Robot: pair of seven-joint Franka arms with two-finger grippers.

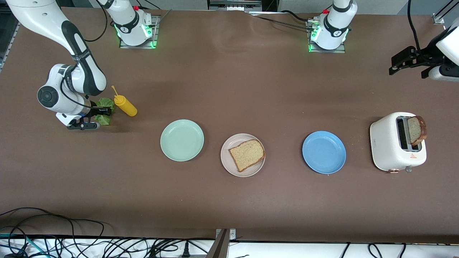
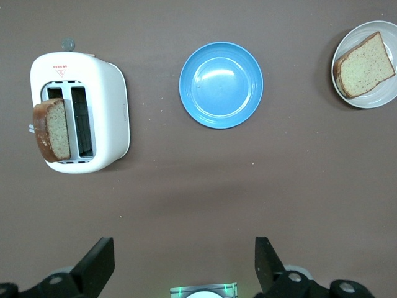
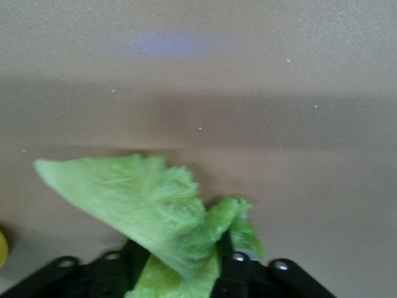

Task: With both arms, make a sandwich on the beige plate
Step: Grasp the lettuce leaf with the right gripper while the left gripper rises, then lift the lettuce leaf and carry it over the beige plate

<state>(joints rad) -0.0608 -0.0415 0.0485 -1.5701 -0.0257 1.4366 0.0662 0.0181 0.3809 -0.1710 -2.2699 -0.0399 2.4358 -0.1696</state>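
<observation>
Lettuce leaf [image 3: 155, 217] between closing right gripper [image 3: 180, 264] jaws, left gripper [image 2: 185, 264] jaws apart

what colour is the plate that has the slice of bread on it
Pale beige. The plate with the bread slice shows best in the front view, between a green and a blue plate.
</observation>
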